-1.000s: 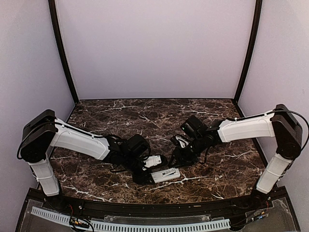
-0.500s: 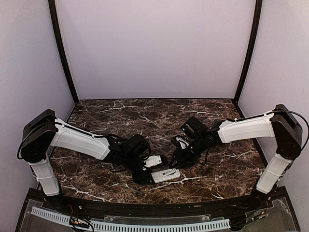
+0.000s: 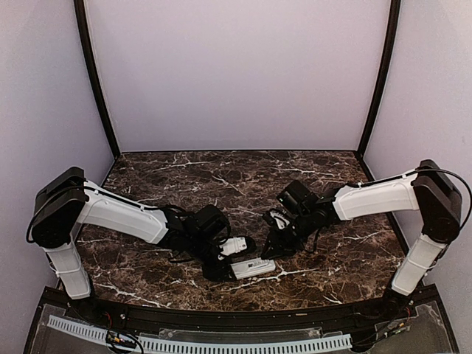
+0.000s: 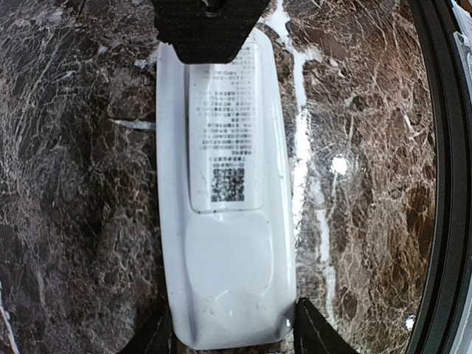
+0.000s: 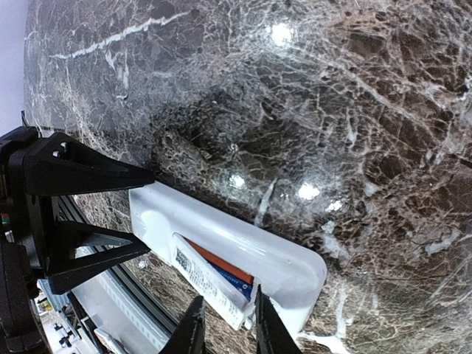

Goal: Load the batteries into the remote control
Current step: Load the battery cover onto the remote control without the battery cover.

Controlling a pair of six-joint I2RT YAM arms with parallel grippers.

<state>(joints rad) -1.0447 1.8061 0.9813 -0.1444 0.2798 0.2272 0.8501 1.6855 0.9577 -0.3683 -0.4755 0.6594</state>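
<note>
Left gripper [image 4: 234,335]: I am pinching the remote control [image 4: 228,265] between its two black fingers, one pressing on each long side at the rounded end nearest my left wrist.

Right gripper [image 5: 230,324]: I am holding its two slim black fingers close together at the opposite end of the remote, one on either side of the end of the battery cover [image 5: 206,284]. I cannot tell whether they are actually clamping the cover.

The remote is lying back upward on the tabletop [image 5: 332,110], near the near edge and about midway along it, between my two grippers. Its body is a slim, glossy white plastic slab with rounded corners and a shallow hollow moulded into the back. The cover is a narrower white plastic strip carrying a printed label of small text and a square code.

In the right wrist view the cover is sitting tilted, with its visible long edge raised off the compartment. Under it the orange-red battery [image 5: 220,265] and the blue battery [image 5: 237,282] are showing as thin slivers, lying side by side inside the remote.

The tabletop is a polished, dark brown marble-patterned surface veined with white, and it is throwing back bright spots of light.
</note>
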